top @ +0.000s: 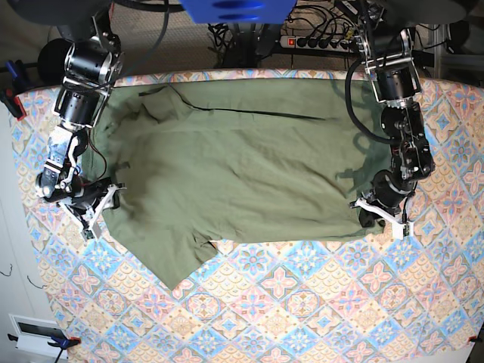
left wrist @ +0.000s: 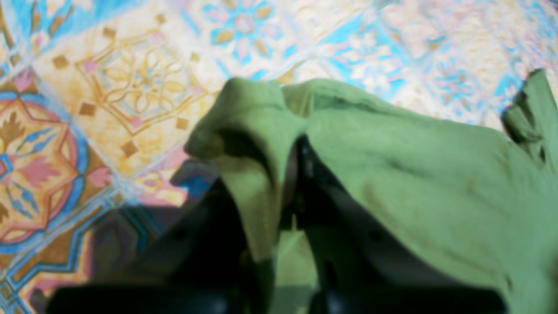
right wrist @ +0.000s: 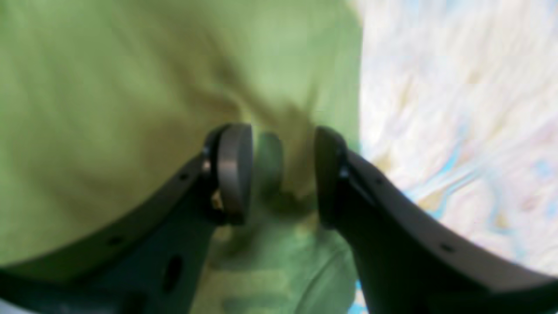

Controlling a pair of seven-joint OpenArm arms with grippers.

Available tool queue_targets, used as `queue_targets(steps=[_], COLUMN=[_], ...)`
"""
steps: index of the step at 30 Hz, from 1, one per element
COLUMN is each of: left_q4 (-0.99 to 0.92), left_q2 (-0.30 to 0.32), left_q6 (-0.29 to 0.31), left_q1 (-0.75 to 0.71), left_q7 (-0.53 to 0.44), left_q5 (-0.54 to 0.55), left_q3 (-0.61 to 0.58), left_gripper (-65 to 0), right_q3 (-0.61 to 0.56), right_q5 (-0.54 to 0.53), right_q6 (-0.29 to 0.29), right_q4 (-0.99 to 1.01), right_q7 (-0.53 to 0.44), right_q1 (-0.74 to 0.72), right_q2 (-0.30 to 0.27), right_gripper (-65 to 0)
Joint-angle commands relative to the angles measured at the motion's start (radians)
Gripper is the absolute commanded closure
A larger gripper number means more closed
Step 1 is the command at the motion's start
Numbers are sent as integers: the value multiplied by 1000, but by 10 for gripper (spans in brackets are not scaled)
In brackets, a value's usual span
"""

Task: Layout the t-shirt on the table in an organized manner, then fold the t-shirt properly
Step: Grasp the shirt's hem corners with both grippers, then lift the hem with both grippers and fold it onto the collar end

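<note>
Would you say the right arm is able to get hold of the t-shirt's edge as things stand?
Probably yes: the right pincer stands open directly over the t-shirt edge, with cloth between its pads and nothing blocking.

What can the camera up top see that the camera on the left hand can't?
Only the base view shows the whole t-shirt spread out, both arms, the right hand at its other edge, and the cables behind the table.

Only the left wrist view shows close up how the left hand is shut on a bunched fold of the green cloth.

Both show the olive-green t-shirt lying on the tabletop with its pink, blue and cream tiles.
</note>
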State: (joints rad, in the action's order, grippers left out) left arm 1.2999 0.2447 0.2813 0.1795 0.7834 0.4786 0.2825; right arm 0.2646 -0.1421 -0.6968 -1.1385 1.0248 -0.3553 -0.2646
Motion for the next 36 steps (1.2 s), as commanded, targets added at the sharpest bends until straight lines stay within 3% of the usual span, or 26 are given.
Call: queue_targets(steps=[1,7,15,20,25,30,36], left_q4=[37,160,223,274,275,275,275], left_q2=[8,5,5,6,6,34,37], left_q6=[5,6,6,8,8,8,8], left_q1=[12,-68,-108,-140,-148,-171,-179], left_q7=[-17,-15,-14,-14,-14,-14,23], left_q5=[15,15,16,16,35,119,159], left_q3=[1,1,1,2,2,28,87], left_gripper=[0,0,0,0,0,0,0], right_q3=[0,-1,-1,0,3,0,0], right_q5=[-32,-31,-27,123,236,240,240], right_q6=[-1,-1,-1,-1,-1,-1,-1], right_q4=[13,182,363,410,475,544,549], right_q7=[-73,-192,-340,-432,-496,-550,-553], right_q1=[-77,-104,-212,-224,-224,-224,-224], right_q2=[-12,-65,-69,-68,-68,-68,-68], right_gripper=[-229,-228,-228,-232,-323,-435,-445])
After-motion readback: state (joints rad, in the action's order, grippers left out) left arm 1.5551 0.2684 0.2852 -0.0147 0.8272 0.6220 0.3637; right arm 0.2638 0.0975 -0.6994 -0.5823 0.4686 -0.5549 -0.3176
